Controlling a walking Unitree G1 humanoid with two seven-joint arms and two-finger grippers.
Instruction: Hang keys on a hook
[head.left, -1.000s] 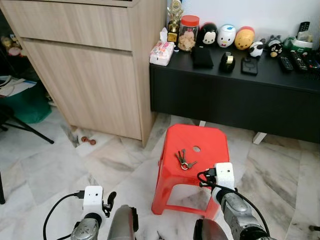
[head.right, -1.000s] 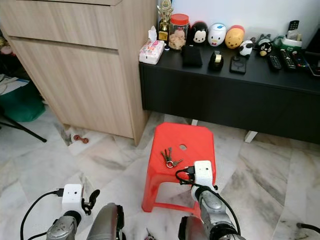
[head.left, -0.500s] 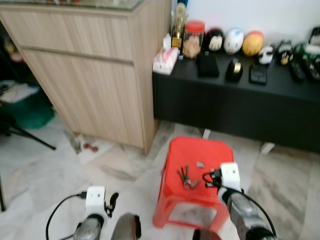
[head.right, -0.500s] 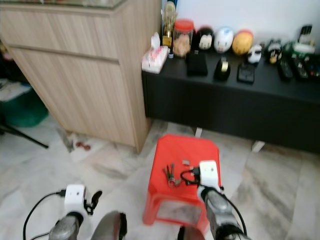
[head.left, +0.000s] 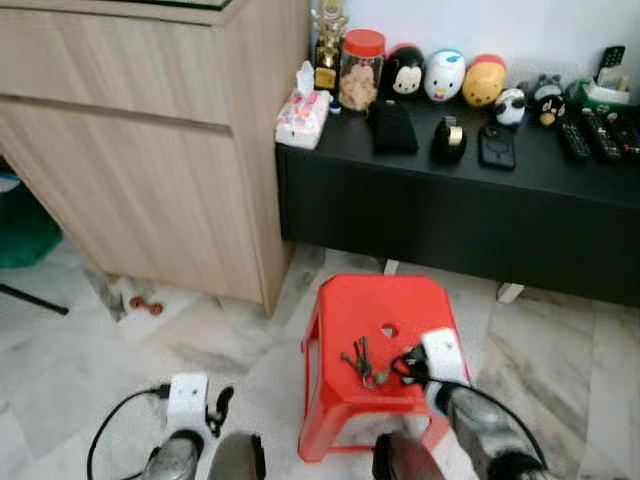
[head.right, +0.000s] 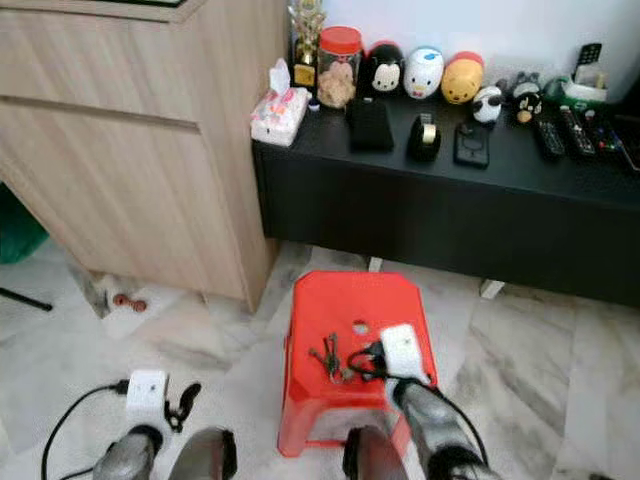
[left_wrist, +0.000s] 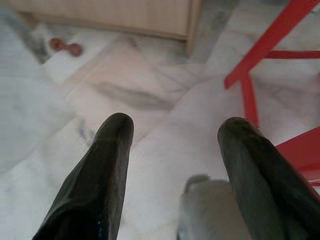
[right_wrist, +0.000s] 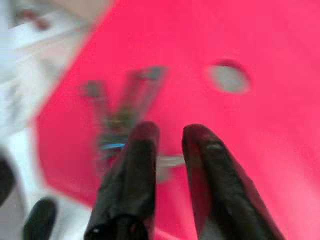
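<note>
1. A red stool (head.left: 380, 330) stands on the marble floor (head.left: 90, 370), with open floor to its left and right and a gap between it and the black cabinet (head.left: 470, 215) behind.
2. The keys (head.left: 360, 362) lie on the stool's seat, toward its front edge and left of the small hole (head.left: 389, 330) in the seat.
3. The right gripper (right_wrist: 167, 137) hangs low over the seat at the keys; its 2 fingers stand a little apart, with a pale part of the bunch showing in the gap (the view is blurred, so I cannot tell whether they touch it).
4. The right arm (head.left: 470, 430) reaches over the stool's front right corner.
5. The left gripper (left_wrist: 172, 130) hangs above bare floor to the left of the stool, its fingers wide apart and holding nothing; a red stool leg (left_wrist: 270, 40) is close beside 1 finger.
6. A wooden cupboard (head.left: 150, 150) stands to the left, its corner edge near the stool's back left; a small reddish object (head.left: 145, 306) lies on the floor at its foot.
7. On the black cabinet's top stand a jar (head.left: 360, 68) with a red lid and pale contents (which I cannot identify), a tissue pack (head.left: 302, 113), round toy figures (head.left: 445, 75) and remote controls (head.left: 585, 130).
</note>
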